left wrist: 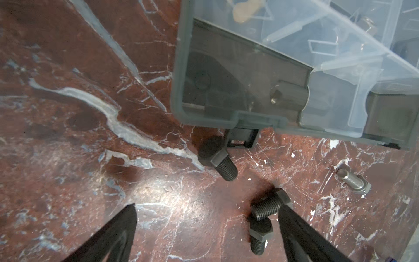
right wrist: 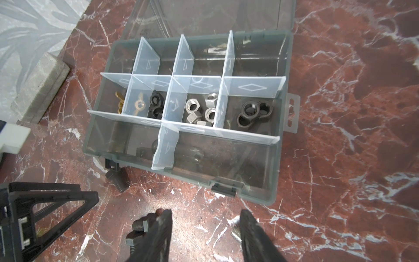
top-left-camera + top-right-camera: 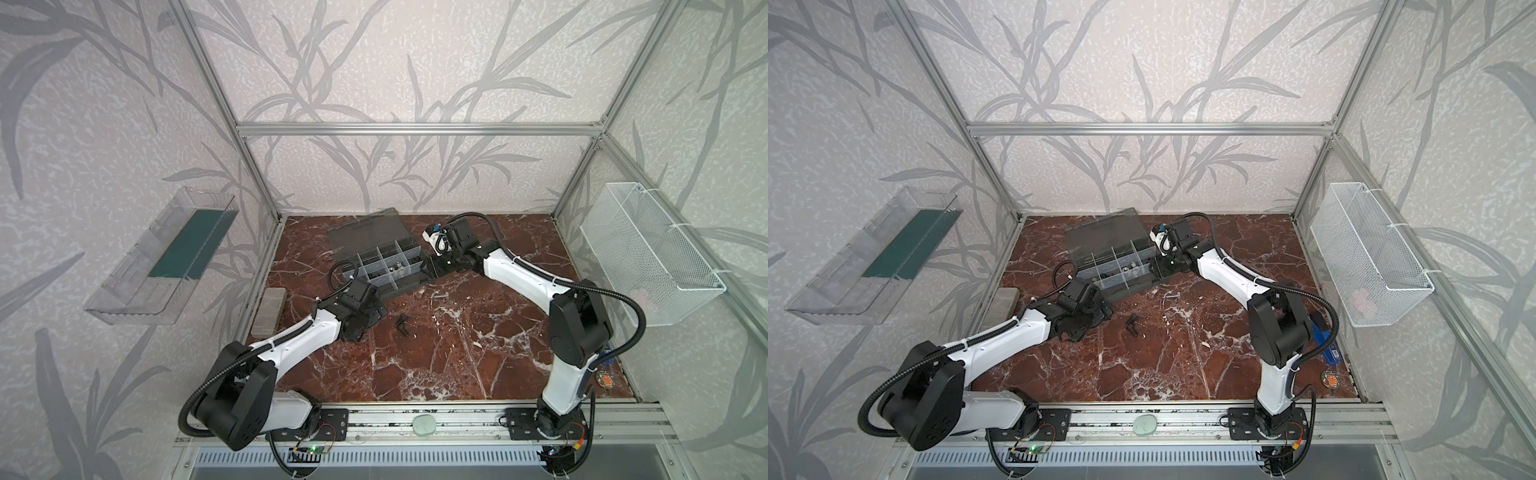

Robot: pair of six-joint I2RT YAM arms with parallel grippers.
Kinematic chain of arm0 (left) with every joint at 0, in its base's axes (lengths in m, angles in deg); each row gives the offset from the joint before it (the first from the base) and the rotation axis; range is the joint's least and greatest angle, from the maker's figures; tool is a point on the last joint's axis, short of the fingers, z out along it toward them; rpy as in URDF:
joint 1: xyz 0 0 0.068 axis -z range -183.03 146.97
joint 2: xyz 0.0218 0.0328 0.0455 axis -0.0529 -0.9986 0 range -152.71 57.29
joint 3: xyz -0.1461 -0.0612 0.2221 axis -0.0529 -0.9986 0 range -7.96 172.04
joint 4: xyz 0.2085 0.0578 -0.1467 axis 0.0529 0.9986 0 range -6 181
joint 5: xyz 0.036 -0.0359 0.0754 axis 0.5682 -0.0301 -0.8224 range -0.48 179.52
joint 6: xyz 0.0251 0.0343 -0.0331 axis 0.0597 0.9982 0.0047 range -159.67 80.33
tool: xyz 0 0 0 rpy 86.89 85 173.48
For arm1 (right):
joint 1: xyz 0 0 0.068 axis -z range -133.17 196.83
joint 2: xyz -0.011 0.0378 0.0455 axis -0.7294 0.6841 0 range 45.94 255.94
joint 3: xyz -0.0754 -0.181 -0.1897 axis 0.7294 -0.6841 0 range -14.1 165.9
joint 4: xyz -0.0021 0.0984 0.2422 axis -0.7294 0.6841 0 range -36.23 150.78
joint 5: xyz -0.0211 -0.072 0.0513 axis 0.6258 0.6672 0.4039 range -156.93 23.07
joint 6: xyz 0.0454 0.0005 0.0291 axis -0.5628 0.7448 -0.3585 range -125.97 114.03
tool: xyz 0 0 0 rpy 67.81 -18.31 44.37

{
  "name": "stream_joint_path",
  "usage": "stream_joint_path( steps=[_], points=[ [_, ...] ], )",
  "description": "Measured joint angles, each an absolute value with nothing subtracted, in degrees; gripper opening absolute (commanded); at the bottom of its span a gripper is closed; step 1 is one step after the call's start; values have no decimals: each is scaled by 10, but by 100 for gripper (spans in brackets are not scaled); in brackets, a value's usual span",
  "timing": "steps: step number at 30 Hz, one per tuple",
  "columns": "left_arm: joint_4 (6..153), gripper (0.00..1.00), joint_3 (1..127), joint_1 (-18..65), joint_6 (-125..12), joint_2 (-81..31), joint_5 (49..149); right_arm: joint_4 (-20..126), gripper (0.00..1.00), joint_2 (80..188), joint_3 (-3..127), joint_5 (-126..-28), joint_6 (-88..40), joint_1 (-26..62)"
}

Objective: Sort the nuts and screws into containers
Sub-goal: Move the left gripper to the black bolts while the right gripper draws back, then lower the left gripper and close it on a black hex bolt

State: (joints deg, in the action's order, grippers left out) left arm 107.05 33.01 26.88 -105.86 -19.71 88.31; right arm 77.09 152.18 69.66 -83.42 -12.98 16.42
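— Left pincer (image 1: 208, 215)?
— Jaws wide apart above the tabletop (image 1: 68, 158), one finger touching or just beside two black screws (image 1: 265, 207).
— Nuts (image 2: 204, 108)?
— In the case (image 2: 256, 192), middle cells (image 2: 249, 87).
— Right pincer (image 2: 205, 226)?
— Apart and empty, with a silver screw (image 2: 235, 233) just beside one finger.

Light diffuse and even, from overhead; cell bright. Polished worktop (image 1: 158, 199) carries a broad soft glare patch in the left wrist view. Shadows short, faint-edged. Both top views wide-angle, stretched toward corners. Left fingers (image 1: 118, 236) near the lens blur; black screws (image 1: 265, 207) reasonably sharp.
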Motion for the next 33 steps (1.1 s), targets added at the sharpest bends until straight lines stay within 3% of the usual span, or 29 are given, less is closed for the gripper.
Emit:
stream_joint_path(
  steps=[11, 33],
  points=[
    [1115, 91, 396, 300, -1063, -275, 832, 745, 50, 1522, 665, -856, -128, 164],
    [1128, 81, 407, 314, -1070, -338, 807, 716, 49, 1522, 623, -886, -127, 184]
  ],
)
